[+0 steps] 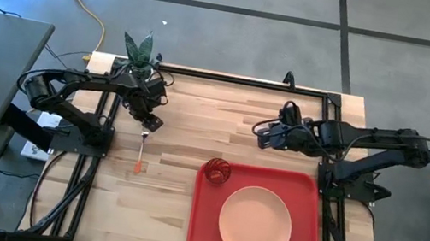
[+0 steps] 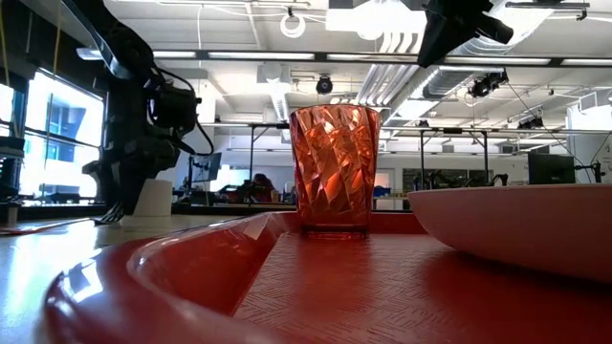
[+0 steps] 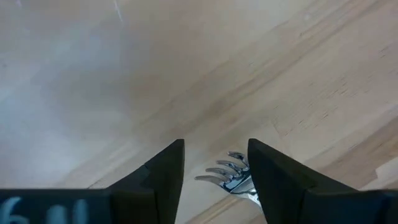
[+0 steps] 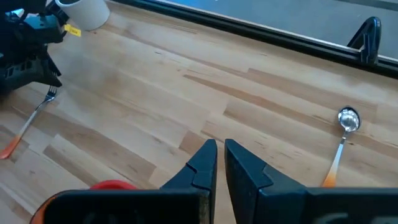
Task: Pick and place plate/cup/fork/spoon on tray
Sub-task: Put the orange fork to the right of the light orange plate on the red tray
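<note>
The fork (image 1: 142,149) lies flat on the wooden table left of the tray, tines toward the far edge, orange handle toward the near edge. My left gripper (image 1: 151,122) is open just above its tines (image 3: 225,173), one finger on each side, touching nothing. The red tray (image 1: 203,222) holds the salmon-pink plate (image 1: 255,224) and the upright red-orange cup (image 1: 217,171), which also shows in the low view (image 2: 335,167). The spoon (image 4: 344,134) lies flat on the table, seen in the right wrist view only. My right gripper (image 1: 262,137) is shut and empty above the table, beyond the tray's far rim.
A white pot with a green plant (image 1: 137,52) stands at the table's far left, just behind my left gripper. A black metal frame (image 1: 239,78) runs along the table's far edge. Bare wood lies between the fork and the tray.
</note>
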